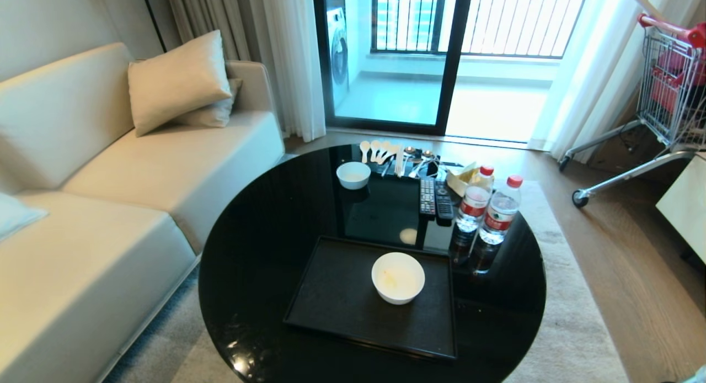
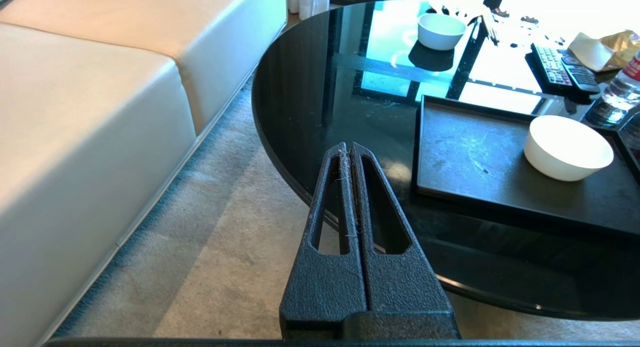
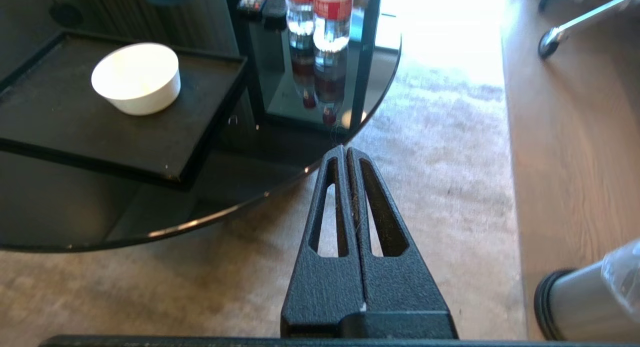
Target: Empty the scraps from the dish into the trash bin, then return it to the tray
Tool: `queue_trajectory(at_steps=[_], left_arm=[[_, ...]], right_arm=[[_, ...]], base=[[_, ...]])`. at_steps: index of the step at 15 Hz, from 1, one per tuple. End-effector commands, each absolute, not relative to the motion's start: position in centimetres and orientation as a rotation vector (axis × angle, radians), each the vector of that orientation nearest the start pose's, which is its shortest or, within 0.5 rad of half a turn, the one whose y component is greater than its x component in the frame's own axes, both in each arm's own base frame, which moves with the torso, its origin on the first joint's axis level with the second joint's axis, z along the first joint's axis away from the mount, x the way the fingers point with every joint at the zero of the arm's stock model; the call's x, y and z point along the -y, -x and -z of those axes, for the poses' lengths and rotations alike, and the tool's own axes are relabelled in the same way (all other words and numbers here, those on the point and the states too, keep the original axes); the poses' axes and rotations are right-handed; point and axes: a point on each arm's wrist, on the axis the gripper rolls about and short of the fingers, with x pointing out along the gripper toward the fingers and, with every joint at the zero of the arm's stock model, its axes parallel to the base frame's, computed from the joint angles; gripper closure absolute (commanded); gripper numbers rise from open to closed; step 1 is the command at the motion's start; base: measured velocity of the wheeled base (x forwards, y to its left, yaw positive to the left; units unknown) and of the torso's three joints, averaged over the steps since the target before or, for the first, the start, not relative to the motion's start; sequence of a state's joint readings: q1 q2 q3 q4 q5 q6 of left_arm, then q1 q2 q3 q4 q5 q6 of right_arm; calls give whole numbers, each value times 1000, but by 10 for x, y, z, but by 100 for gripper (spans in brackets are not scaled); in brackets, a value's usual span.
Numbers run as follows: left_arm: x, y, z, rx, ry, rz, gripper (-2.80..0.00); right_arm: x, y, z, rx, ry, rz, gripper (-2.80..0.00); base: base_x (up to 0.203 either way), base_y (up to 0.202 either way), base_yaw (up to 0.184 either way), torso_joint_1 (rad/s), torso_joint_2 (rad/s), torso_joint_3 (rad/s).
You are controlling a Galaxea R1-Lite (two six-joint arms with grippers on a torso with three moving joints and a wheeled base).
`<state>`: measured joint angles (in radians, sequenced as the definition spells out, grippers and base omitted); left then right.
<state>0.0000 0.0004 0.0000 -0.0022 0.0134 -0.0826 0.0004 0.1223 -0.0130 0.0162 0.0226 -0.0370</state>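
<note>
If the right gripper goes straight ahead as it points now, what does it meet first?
Probably the table edge: the shut right gripper points at it from over the carpet. Depth is unclear.

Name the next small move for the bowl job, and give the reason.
Probably open the right end effector and bring it toward the white bowl. The bowl sits on the black tray with pale scraps inside, ungripped, and both end effectors are shut and off the table's edge; the steel trash bin stands at the right arm's side.
</note>
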Motion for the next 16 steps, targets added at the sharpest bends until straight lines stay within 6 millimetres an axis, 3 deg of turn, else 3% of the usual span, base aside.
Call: queue_trajectory(at_steps=[1, 16], left_arm=[[0, 23, -76, 4, 83, -14, 0], [0, 23, -76, 3, 83, -14, 0]], right_arm=[[-1, 23, -76, -12, 68, -38, 0], [-1, 23, -75, -1, 71, -27, 0]], base=[[0, 0, 0, 0, 0, 0], [0, 0, 0, 0, 0, 0]])
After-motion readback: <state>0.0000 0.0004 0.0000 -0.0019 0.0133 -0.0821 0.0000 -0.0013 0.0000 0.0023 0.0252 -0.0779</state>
